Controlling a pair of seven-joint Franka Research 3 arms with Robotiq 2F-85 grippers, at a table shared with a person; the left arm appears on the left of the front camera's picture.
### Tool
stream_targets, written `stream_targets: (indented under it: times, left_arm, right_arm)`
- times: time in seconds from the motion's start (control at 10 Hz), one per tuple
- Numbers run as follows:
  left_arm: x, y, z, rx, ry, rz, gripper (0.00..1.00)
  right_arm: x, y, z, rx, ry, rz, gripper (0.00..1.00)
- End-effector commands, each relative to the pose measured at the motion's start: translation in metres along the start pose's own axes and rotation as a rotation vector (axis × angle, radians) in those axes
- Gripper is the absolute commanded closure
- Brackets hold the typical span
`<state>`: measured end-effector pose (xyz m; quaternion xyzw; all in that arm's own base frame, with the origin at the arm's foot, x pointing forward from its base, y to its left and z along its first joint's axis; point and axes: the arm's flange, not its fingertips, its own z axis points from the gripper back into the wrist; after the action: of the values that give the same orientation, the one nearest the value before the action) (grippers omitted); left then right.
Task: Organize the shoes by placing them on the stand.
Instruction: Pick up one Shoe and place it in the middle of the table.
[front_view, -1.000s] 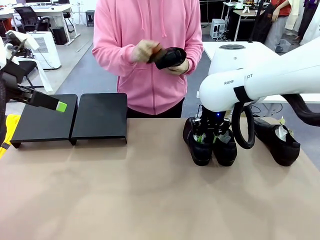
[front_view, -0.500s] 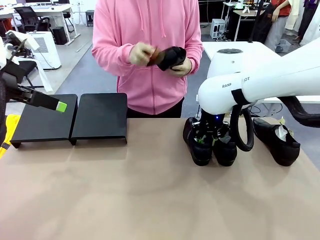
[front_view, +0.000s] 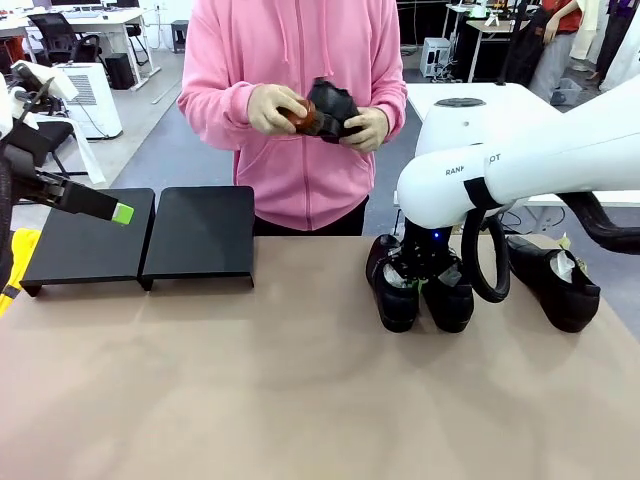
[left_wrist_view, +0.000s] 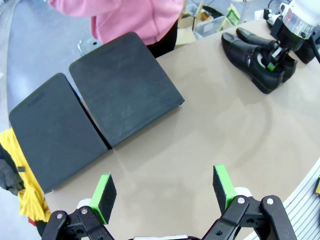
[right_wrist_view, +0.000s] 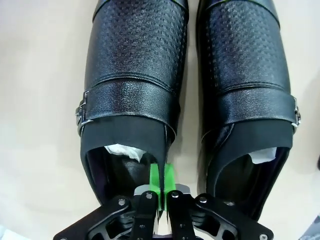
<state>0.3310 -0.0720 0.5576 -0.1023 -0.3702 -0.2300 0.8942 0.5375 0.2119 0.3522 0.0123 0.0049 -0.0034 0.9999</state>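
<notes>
The right gripper (right_wrist_view: 161, 181) is clamped on the side wall of one shoe (right_wrist_view: 132, 75), its mate (right_wrist_view: 245, 65) just beside. The left gripper (left_wrist_view: 164, 186) hangs wide over the table (left_wrist_view: 210, 135), near the stand (left_wrist_view: 120, 90). A third shoe (front_view: 555, 280) lies farther right, and the person (front_view: 300, 170) holds a fourth shoe (front_view: 335, 105).

Tan table (front_view: 300, 400), pink hoodie (front_view: 290, 40), yellow fabric (left_wrist_view: 27, 200)

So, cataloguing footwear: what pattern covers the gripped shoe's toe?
Black, finely embossed with a woven pattern; the shoe shows it best in the right wrist view.
</notes>
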Motion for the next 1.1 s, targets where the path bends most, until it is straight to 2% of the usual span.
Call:
stream_targets:
  times: [0.0, 0.1, 0.2, 0.4, 0.5, 0.7, 0.9, 1.0]
  left_arm:
    - [-0.001, 0.002, 0.001, -0.003, 0.001, -0.009, 0.0]
    - [-0.001, 0.002, 0.001, -0.003, 0.001, -0.009, 0.0]
    - [-0.001, 0.002, 0.001, -0.003, 0.001, -0.009, 0.0]
    - [-0.001, 0.002, 0.001, -0.003, 0.001, -0.009, 0.0]
    - [-0.001, 0.002, 0.001, -0.003, 0.001, -0.009, 0.0]
    - [-0.001, 0.002, 0.001, -0.003, 0.001, -0.009, 0.0]
    - [-0.001, 0.002, 0.001, -0.003, 0.001, -0.009, 0.0]
    - [-0.001, 0.002, 0.001, -0.003, 0.001, -0.009, 0.0]
  right_arm:
    - [0.006, 0.006, -0.008, -0.011, 0.033, 0.021, 1.0]
    - [0.002, 0.006, 0.001, 0.007, 0.018, 0.021, 1.0]
    - [-0.013, 0.009, 0.026, 0.033, -0.056, 0.059, 1.0]
    - [-0.059, 0.011, 0.072, 0.091, -0.179, 0.086, 1.0]
    - [-0.084, 0.014, 0.082, 0.136, -0.196, 0.106, 1.0]
    - [-0.138, 0.038, 0.081, 0.198, -0.182, 0.182, 1.0]
    - [-0.178, 0.061, 0.063, 0.274, -0.148, 0.221, 1.0]
    - [-0.195, 0.072, 0.064, 0.315, -0.2, 0.245, 1.0]
